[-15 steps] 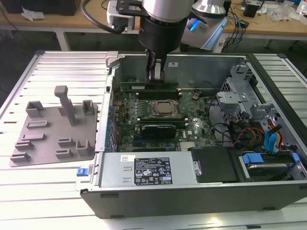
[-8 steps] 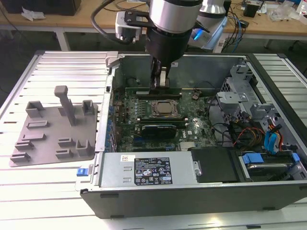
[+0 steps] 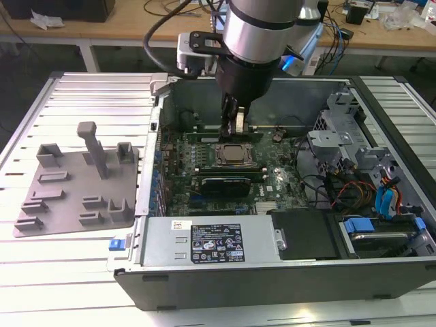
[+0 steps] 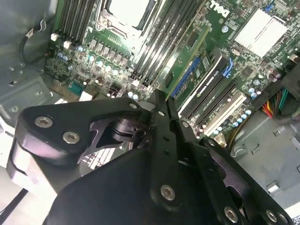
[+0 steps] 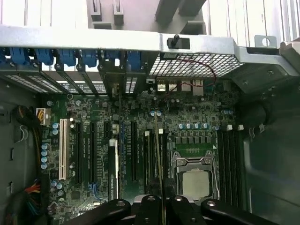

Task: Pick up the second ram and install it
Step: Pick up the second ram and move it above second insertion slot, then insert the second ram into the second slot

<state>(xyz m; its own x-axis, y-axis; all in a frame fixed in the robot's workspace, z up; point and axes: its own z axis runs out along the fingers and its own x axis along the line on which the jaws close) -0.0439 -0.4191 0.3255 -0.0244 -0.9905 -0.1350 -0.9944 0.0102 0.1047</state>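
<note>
The second ram point(image 5: 158, 164) stands on edge, pinched between the fingers of the tool point(image 5: 159, 202); in the first wrist view it shows as a thin line running up from between the black finger links, over the memory slots just beside the processor socket point(image 5: 196, 180). In the exterior view the tool point(image 3: 235, 129) hangs straight down inside the open computer case point(image 3: 272, 272), its tips still well above the motherboard point(image 3: 225, 194), over the slots on the near side of the socket point(image 3: 235, 155); the stick is not yet touching its slot. In the second wrist view the fingers point(image 4: 161, 122) are drawn close together, with rows of black slots and a green stick already seated point(image 4: 187, 63) beyond them.

Around the tool, the case's rear wall is close behind, and the drive cage point(image 3: 340, 146) with its cables stands well apart toward the exterior view's right. The power supply point(image 3: 211, 242) closes the near side. Outside the case, on the exterior view's left, the grey fixture plate point(image 3: 78, 187) lies on the slatted bench point(image 3: 88, 95).
</note>
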